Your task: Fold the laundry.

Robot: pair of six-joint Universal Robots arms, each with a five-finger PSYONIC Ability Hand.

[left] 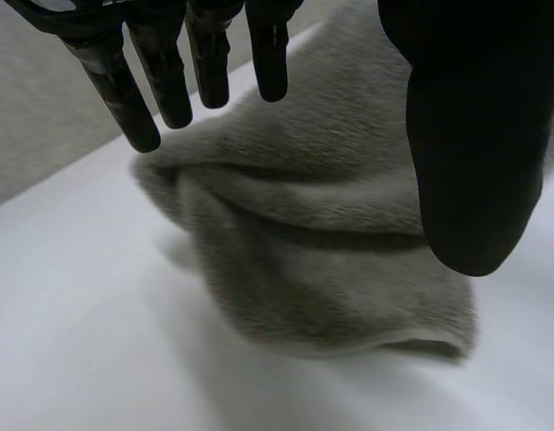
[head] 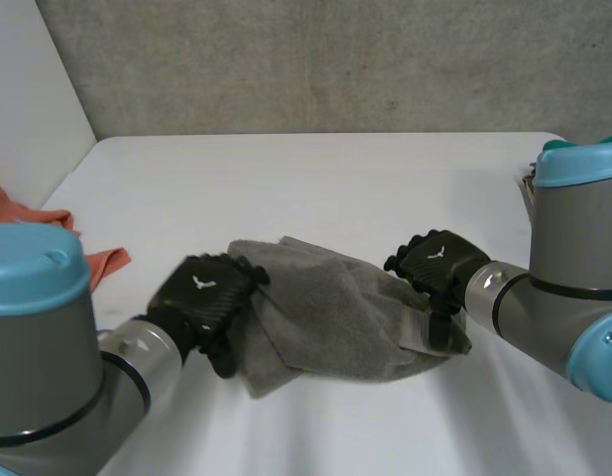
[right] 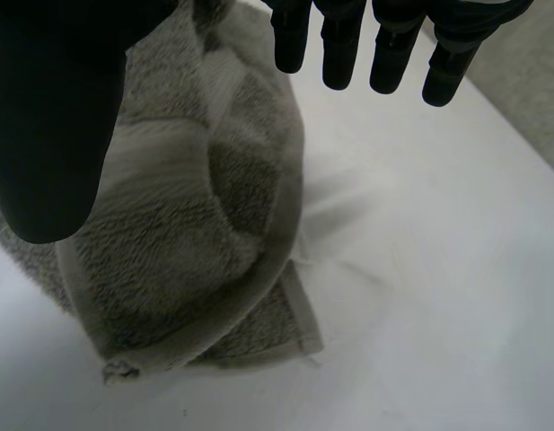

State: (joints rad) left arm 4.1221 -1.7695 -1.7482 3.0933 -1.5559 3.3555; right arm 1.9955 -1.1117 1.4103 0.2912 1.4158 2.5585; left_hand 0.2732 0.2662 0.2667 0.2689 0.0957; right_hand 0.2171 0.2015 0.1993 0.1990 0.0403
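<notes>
— Left wrist view first: how does the left hand [left: 474, 135] stand?
— Released. Its fingers [left: 169, 81] hang straight and spread, and the thumb is held well apart from them with nothing pinched between. Below that gap lies the grey towel [left: 321, 233], bunched into thick soft folds, one rolled edge turned toward the camera. Whether the fingertips touch the pile I cannot tell.
— And from the head view?
— There the left hand [head: 201, 297] sits at the left edge of the towel [head: 335, 317], its back upward and its fingers over the border of the cloth.
— What about the right hand [head: 434, 263]?
— Also released. In the right wrist view its fingers [right: 339, 45] are straight, with bare table beyond them. The thumb of the right hand [right: 52, 117] is held apart on the other side. The towel [right: 187, 233] lies under that thumb, a pale hemmed border curving round its end and a corner flat on the table. From the head view this hand is at the towel's right end, with one finger over the cloth there.
— So where is the towel overall?
— It lies crumpled in a loose heap on the near part of the white table [head: 315, 178], between the two hands. Well apart from it, at the table's left edge, lies an orange cloth [head: 28, 223].
</notes>
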